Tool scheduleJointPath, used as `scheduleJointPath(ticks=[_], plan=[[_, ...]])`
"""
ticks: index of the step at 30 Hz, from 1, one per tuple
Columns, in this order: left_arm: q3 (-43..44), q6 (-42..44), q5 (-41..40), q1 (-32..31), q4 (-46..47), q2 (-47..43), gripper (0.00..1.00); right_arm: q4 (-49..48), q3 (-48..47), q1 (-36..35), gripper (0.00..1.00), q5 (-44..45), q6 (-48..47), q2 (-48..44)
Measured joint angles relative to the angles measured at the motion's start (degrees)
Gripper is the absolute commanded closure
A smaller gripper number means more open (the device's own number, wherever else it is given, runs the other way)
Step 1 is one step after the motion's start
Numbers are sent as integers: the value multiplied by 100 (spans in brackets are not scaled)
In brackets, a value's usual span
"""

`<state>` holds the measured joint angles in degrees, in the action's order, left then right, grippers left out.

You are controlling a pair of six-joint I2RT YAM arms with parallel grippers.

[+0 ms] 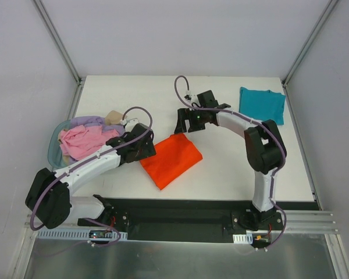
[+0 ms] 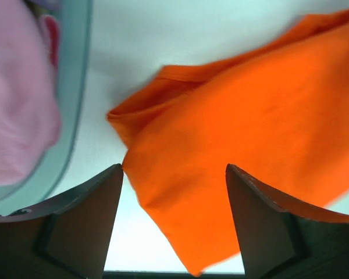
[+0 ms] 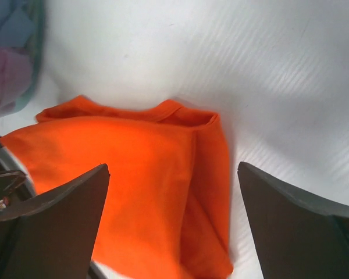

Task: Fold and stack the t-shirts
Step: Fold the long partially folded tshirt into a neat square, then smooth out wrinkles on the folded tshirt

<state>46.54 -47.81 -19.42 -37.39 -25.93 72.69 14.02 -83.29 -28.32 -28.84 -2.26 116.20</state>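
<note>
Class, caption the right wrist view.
Open right gripper above a folded orange-red cloth t-shirt on the white table.

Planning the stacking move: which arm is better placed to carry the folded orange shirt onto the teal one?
Probably the right arm. The teal shirt lies on its side, and its open jaws hover at the far edge of the orange shirt.

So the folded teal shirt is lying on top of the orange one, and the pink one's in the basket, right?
No. The top view shows the teal shirt alone in the far right corner, apart from the orange shirt in the middle. The pink one is in the basket.
</note>
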Motion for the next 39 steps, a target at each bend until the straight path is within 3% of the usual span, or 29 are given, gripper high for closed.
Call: scheduleJointPath(ticks=[1,9,13,18,28,34,39], plan=[[63,55,138,2,4,-44,1,-7,76,0,4,-2,2,-173],[234,229,1073,-103,35,-931,1,-260,1220,0,4,-201,343,-2188],[249,236,1397,-168,199,-970,1,-717,1934,-44,4,-592,776,-2739],[247,236,1464,-162,485,-361,1,-1226,2321,-221,4,-1051,1259,-2503],[205,70,1449,-96,673,1311,1,-2059,2455,-42,4,-1340,1840,-866],[256,177,1447,-76,817,1543,1,-2758,3239,37,4,-1318,2009,-1303],[577,706,1449,-76,968,1818,1,-2809,4382,33,4,-831,2096,-2470]])
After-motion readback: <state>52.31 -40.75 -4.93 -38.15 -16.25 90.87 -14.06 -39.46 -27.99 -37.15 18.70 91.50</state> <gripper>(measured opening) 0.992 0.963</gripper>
